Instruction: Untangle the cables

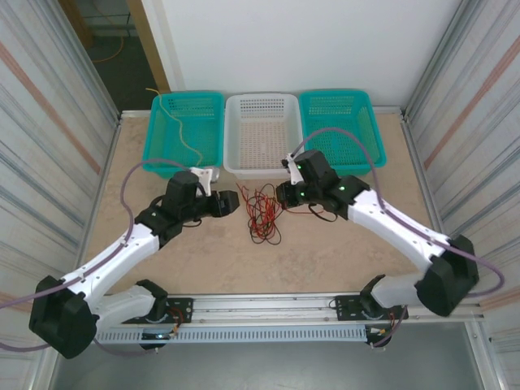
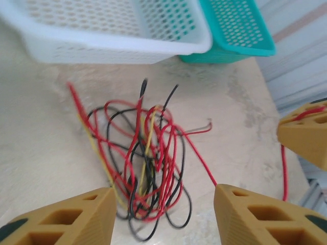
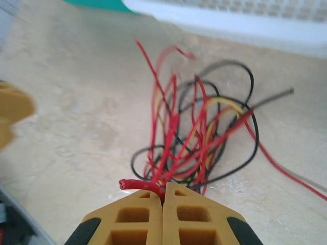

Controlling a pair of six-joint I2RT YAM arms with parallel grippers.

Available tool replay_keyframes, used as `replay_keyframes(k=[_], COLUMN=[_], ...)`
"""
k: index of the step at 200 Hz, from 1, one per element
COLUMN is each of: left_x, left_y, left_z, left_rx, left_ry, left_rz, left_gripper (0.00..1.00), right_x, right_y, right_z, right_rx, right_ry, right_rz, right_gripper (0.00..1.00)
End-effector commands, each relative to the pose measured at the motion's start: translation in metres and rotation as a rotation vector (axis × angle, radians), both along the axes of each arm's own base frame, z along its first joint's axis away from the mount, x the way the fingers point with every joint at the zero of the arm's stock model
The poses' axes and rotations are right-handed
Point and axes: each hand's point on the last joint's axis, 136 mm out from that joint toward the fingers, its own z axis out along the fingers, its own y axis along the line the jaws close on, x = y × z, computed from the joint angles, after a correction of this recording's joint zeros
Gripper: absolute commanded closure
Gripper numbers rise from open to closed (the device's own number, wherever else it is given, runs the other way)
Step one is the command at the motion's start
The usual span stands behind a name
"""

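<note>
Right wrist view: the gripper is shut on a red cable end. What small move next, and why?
Probably draw the right gripper back from the tangle: it pinches the free end of the red cable, the rest is woven in, and the left gripper is open.

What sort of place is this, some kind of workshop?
Probably a robotics lab test cell: a left arm and right arm bolted at the near edge of the table, ribbed panel walls boxing it in, and tangled cables laid before a white basket.
</note>
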Motion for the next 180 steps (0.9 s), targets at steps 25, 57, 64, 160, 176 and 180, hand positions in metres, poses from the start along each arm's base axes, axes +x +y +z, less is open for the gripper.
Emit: replay_keyframes(k=[25,57,64,160,176,180], left_x=[-0.024,-0.045,-0.048,-0.030,-0.027,-0.025], left_y=[-0.055,-0.084,-0.091,-0.127,-0.128,-0.127], left_z=[0.098,0.136,0.137,0.102,0.108,0.109], left_rx=[-0.035,-0.108,-0.118,-0.048,-0.060,-0.062], left_ry=[-0.387,-0.488,-0.482,-0.474,-0.493,-0.496], left_rz=[-0.324,-0.493,-0.523,-0.475,-0.452,-0.443], left_gripper=[0.32,0.22,0.22,0.65,0.83,0.87], right_x=[-0.014,-0.016,-0.016,-0.007,-0.004,-0.003], right_y=[-0.009,-0.007,-0.006,-0.002,-0.005,-0.005], right_z=[0.093,0.134,0.141,0.179,0.179,0.178], right_rx=[0.066,0.143,0.157,0.315,0.325,0.325], right_ry=[-0.193,-0.261,-0.275,-0.291,-0.285,-0.283], right_rz=[0.057,0.066,0.064,0.054,0.040,0.036], right_gripper=[1.00,1.00,1.00,1.00,1.00,1.00])
